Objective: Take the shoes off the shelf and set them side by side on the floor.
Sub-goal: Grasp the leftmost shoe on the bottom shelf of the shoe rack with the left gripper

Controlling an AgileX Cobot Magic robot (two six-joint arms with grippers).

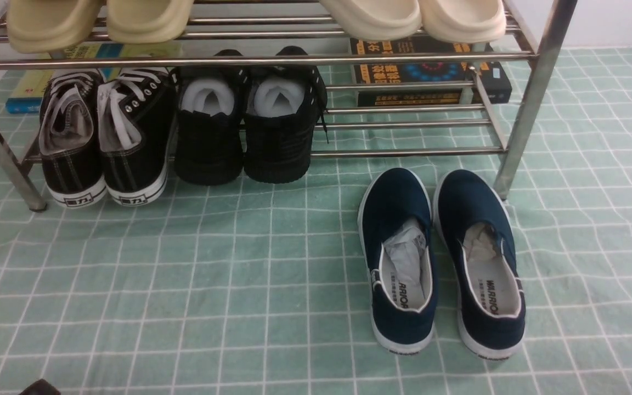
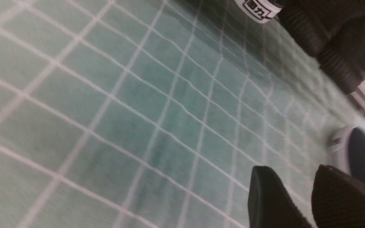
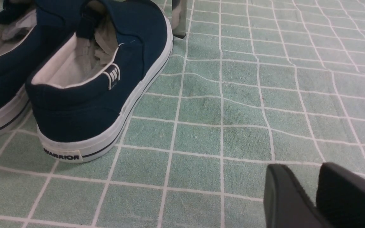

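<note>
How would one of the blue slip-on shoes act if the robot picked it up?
The navy slip-on would probably bend a little, since its upper looks like cloth. Its thick white sole might keep the bottom stiffer. It probably won't roll, because it sits flat.

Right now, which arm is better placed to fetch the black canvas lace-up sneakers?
Probably the left: its gripper shows in the front view's lower left corner, on the side where the sneakers sit; the right wrist view shows the navy slip-ons.

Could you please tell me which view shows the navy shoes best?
The front view: both navy shoes appear whole. The right wrist view crops them; the left shows only a blurred bit.
</note>
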